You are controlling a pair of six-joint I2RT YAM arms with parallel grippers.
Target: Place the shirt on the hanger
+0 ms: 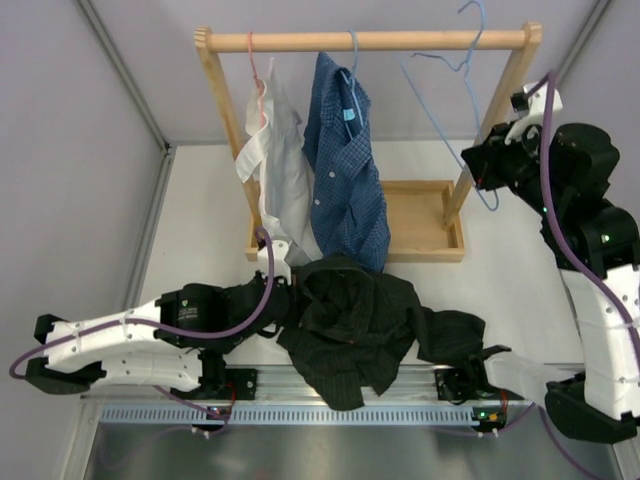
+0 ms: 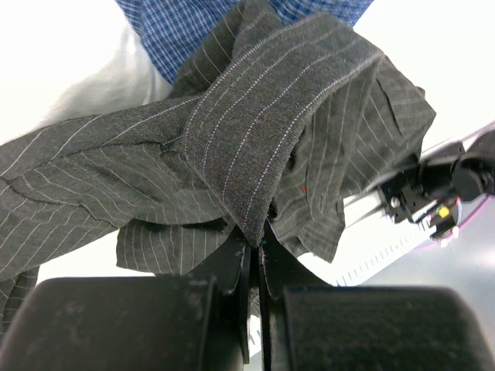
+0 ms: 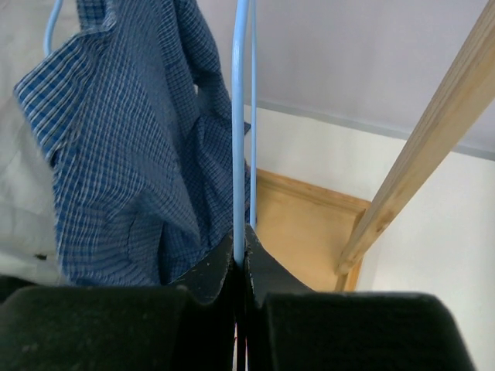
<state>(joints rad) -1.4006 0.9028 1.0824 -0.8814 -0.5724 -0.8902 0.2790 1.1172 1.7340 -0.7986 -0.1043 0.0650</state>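
Observation:
The black striped shirt [image 1: 360, 330] lies crumpled on the table near the front edge, between the arms. My left gripper [image 1: 288, 308] is at its left side, shut on a fold of the cloth; the left wrist view shows the fold [image 2: 255, 131] pinched between the jaws [image 2: 256, 246]. The light-blue wire hanger [image 1: 438, 128] is tilted, its hook lifted off the right end of the wooden rail. My right gripper [image 1: 486, 172] is shut on its lower wire, seen in the right wrist view [image 3: 240, 116] running up from the closed jaws [image 3: 244, 241].
A wooden rack with a top rail [image 1: 370, 41] and a base tray [image 1: 425, 225] stands at the back. A white shirt [image 1: 272, 165] on a pink hanger and a blue checked shirt [image 1: 345, 175] hang on it. A metal rail [image 1: 300, 385] runs along the near edge.

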